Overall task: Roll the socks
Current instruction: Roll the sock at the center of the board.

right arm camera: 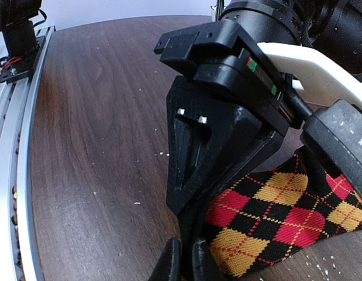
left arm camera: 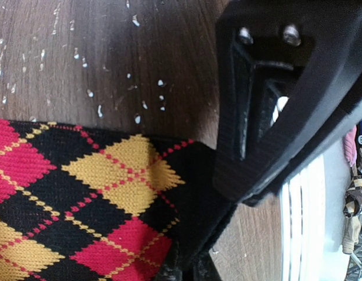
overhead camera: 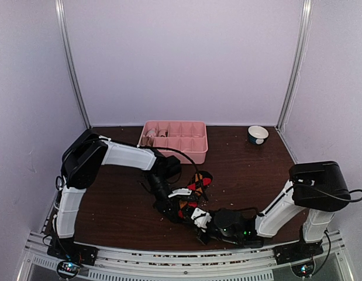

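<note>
The argyle sock (right arm camera: 274,216) is a soft knit, black w/ red and mustard diamonds crossed by thin dotted lines. It lies flat on the table (overhead camera: 251,175) near the front edge, approx. centre, between the two arms. I can count one sock for sure (a second layer under it, can't tell).

The left gripper (left arm camera: 183,272) is closed on the sock's plain black edge, its hard black plastic fingers wedge-shaped. The right gripper (right arm camera: 183,260) sits just beside it, its two rounded tips drawn nearly together on that same black edge.

The table is dark wood grain, dotted w/ many small white crumbs. At the back stands one pink tray (overhead camera: 195,153), rectangular, smooth plastic, split into rows of compartments; something pale lies in the left ones, too small to tell. Right of it, well apart, is one small round bowl (overhead camera: 258,134).
</note>
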### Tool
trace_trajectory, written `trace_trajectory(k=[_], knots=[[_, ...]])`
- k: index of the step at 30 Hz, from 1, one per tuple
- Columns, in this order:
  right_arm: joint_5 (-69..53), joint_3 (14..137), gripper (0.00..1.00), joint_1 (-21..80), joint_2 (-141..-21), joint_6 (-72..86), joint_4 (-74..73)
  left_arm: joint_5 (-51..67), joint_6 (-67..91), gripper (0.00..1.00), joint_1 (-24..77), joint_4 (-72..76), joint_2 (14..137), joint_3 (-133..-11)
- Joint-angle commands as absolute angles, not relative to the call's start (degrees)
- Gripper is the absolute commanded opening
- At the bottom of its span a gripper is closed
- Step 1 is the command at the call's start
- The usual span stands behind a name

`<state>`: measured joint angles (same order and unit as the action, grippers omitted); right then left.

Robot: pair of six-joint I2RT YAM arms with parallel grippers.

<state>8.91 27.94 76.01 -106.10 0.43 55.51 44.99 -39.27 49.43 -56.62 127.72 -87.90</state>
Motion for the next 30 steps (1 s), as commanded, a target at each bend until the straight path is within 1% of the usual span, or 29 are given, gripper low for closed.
trace_trajectory(k=[1,3,4,5,6,7,8,14,16,18,19,21,22,23,27,28,30], knots=[[7.96,28.63,0.0,75.23,-106.95,2.27,55.35,42.86,-38.51,0.05,48.96,-54.93,126.88,-88.08],[8.45,28.24,0.0,75.15,-106.6,3.09,56.69,42.06,-38.12,0.06,49.02,-54.37,126.45,-87.88],[8.57,27.89,0.0,75.15,-106.47,3.71,57.75,41.34,-37.41,0.13,48.96,-53.72,126.09,-87.58],[8.47,27.52,0.0,75.1,-106.44,4.53,58.66,39.94,-36.65,0.29,48.93,-52.63,125.38,-86.87],[8.31,27.17,0.0,74.95,-106.51,5.21,59.61,38.79,-35.87,0.58,48.83,-51.51,124.38,-85.79],[8.04,26.82,0.0,74.88,-106.61,5.98,60.2,37.16,-35.33,0.93,48.74,-50.23,122.42,-84.56],[7.7,26.45,0.0,74.77,-106.7,6.65,60.51,35.21,-34.86,0.97,48.6,-49.09,120.58,-83.15],[5.09,22.77,0.0,74.08,-107.47,11.01,64.71,17.5,-30.54,0.98,45.36,-43.89,105.17,-75.8],[4.01,21.98,0.0,73.85,-107.74,12.22,65.36,13.63,-25.99,0.98,42.0,-42.08,99.95,-73.91],[2.83,21.67,0.0,73.63,-108.11,13.42,65.68,9.43,-22.07,0.98,37.3,-38.02,97.92,-71.33],[2.09,21.69,0.0,73.46,-108.37,13.81,65.73,12.47,-23.21,0.98,34.48,-39.45,98.55,-72.31],[0.29,22.07,0.0,72.89,-108.27,14.55,64.73,26.13,-25.71,0.98,28.92,-48.24,101.67,-77.35],[-0.03,22.14,0.0,72.45,-108.13,15.28,64.17,30.36,-26.34,0.98,27.39,-49.37,102.2,-78.59],[-0.44,22.06,0.0,71.85,-107.83,16.21,64.05,29.67,-26.42,0.98,27.37,-48.92,101.23,-78.43],[-6.52,21.25,0.0,68.17,-106.87,20.95,63.27,16.3,-23.69,0.98,31.02,-32.77,89.24,-70.48],[-7.76,21.12,0.0,67.55,-106.56,21.89,62.31,14.03,-21.57,0.98,30.88,-30.42,87.37,-69.72],[-9.77,20.28,0.0,66.56,-106.74,23.66,62.43,5.85,-16.48,0.98,30.25,-29.72,86.87,-70.47]])
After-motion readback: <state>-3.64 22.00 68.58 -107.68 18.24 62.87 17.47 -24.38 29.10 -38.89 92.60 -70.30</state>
